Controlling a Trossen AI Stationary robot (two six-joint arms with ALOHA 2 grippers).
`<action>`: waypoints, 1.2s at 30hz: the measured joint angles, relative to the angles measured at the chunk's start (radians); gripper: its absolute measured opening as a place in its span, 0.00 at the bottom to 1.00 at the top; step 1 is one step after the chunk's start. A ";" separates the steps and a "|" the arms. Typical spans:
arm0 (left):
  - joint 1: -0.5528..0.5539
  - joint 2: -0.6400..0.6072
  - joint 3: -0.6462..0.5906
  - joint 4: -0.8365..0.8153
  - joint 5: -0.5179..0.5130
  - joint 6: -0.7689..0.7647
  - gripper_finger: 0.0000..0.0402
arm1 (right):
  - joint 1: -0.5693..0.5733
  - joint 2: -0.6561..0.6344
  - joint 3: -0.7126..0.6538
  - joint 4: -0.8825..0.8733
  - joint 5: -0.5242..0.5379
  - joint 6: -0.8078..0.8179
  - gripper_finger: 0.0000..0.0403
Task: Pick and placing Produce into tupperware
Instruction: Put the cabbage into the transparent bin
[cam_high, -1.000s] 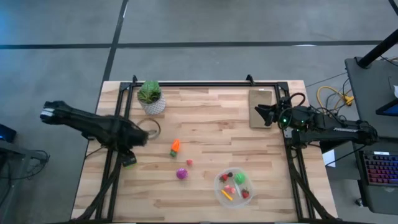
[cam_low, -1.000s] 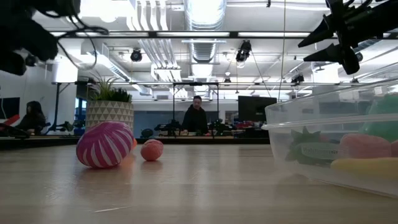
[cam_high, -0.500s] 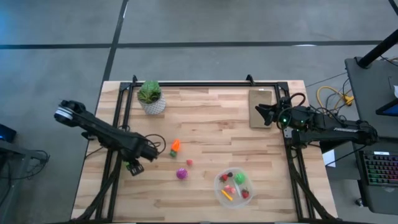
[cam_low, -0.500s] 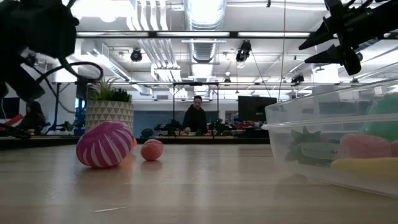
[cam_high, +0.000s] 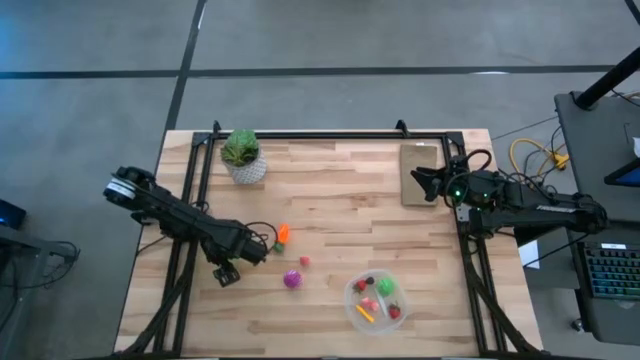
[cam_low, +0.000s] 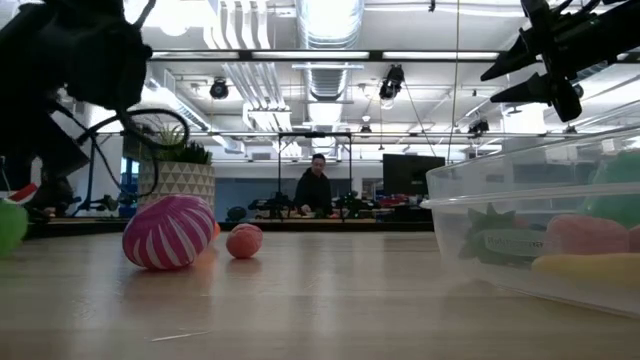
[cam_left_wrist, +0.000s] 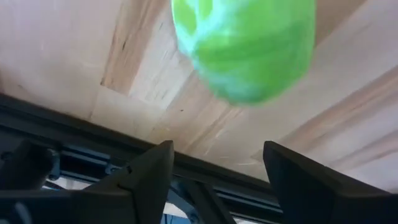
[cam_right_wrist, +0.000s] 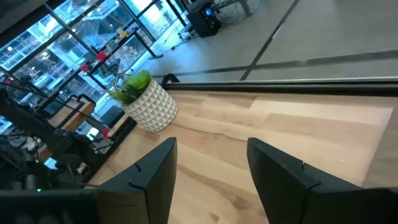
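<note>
My left gripper (cam_high: 235, 265) (cam_left_wrist: 214, 149) is open, low over the table's left part. A green ball (cam_left_wrist: 242, 46) (cam_low: 8, 225) sits just beyond its fingertips, with bare wood showing between them. On the table lie an orange carrot (cam_high: 282, 235), a small red piece (cam_high: 304, 261) (cam_low: 245, 241) and a magenta-striped piece (cam_high: 291, 279) (cam_low: 168, 232). The clear round tupperware (cam_high: 352, 305) (cam_low: 500, 190) stands near the near edge and holds several pieces, green, red and a yellow stick. My right gripper (cam_high: 415, 182) (cam_right_wrist: 208, 149) is open and waits over the tan board (cam_high: 421, 158).
A potted plant (cam_high: 242, 156) (cam_right_wrist: 144, 99) stands at the far left corner. Dark frame rails (cam_high: 190, 260) run along the table's left, right and far sides. Bare wood lies between the carrot and the tan board. A person (cam_low: 316, 186) stands in the room beyond.
My left arm has swung from the table's left edge toward the right and the near edge, ending close to the carrot. The green ball has come into the low view at its left edge. My right arm has kept still.
</note>
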 joint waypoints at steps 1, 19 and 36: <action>0.000 0.003 0.014 -0.007 -0.006 0.000 0.59 | 0.000 0.000 0.000 -0.001 0.000 0.000 0.46; -0.011 -0.281 0.073 0.280 -0.360 -0.076 0.61 | 0.000 0.000 0.000 -0.120 -0.067 0.118 0.46; -0.141 -0.206 0.054 0.337 -0.352 0.189 0.61 | 0.000 0.000 0.000 -0.142 -0.086 0.132 0.46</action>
